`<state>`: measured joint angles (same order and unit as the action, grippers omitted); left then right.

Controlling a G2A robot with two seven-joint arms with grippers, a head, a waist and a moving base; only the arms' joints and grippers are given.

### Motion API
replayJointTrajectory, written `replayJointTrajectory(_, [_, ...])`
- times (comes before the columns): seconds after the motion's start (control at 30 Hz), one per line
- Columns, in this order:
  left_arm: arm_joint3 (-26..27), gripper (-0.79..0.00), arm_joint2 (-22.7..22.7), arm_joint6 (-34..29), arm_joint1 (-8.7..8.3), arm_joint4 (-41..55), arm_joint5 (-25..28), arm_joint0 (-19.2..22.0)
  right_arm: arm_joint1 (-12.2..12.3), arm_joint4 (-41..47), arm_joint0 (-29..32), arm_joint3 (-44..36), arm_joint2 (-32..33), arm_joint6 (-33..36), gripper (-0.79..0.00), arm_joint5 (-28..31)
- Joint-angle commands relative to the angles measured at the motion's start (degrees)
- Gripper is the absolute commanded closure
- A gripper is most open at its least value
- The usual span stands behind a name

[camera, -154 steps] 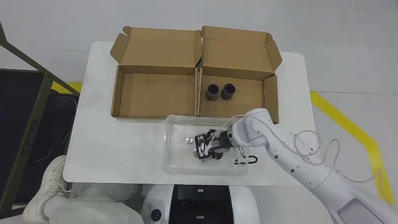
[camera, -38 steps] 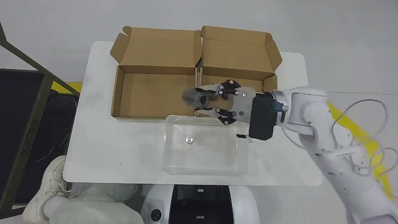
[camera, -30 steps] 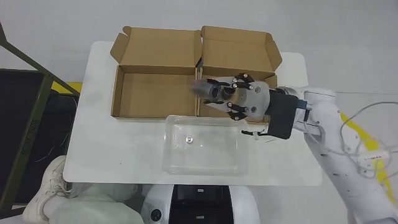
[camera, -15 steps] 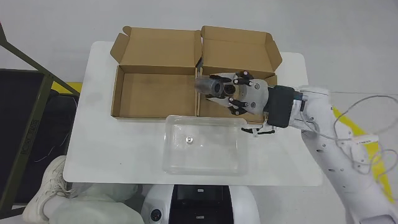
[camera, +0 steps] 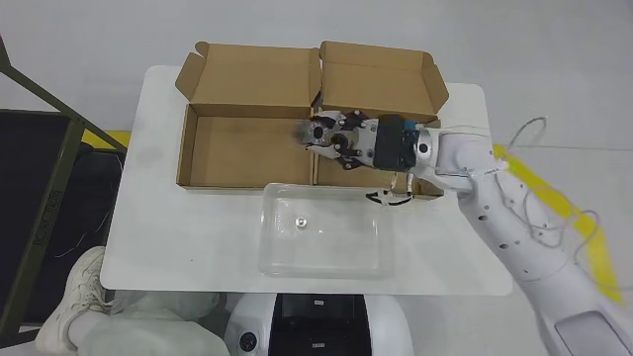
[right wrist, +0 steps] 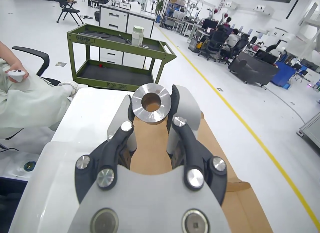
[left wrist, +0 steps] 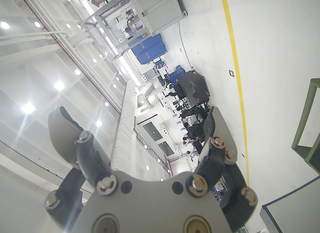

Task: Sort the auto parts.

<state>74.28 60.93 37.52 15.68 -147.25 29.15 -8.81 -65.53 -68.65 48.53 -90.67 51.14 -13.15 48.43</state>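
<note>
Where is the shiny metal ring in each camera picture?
Top view: silver metal ring in the right claw, near the brown cardboard boxes' shared wall.
Right wrist view: clamped in that claw, over cardboard.
Left wrist view: left claw faces the hall instead.
Shared landmark: the cardboard boxes.

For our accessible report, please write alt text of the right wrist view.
The right gripper holds a silver metal ring between its jaws, over an open cardboard box on a white table. A green cart stands behind.
</note>
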Motion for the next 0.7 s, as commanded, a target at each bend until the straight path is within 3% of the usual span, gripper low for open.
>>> replayJointTrajectory(0.0, [0.0, -0.785, 0.0, 0.0, 0.0, 0.0, 0.0, 0.0, -0.7, 0.7, -1.5, 2.1, -1.8, 0.9, 0.0, -0.4])
replayJointTrajectory(0.23, [0.0, -0.785, 0.0, 0.0, 0.0, 0.0, 0.0, 0.0, -3.3, 2.8, -5.4, 9.0, -7.8, 4.2, 0.0, -1.7])
replayJointTrajectory(0.67, [0.0, -0.785, 0.0, 0.0, 0.0, 0.0, 0.0, 0.0, -10.7, 6.2, -14.2, 24.6, -18.8, 8.9, 0.0, -4.5])
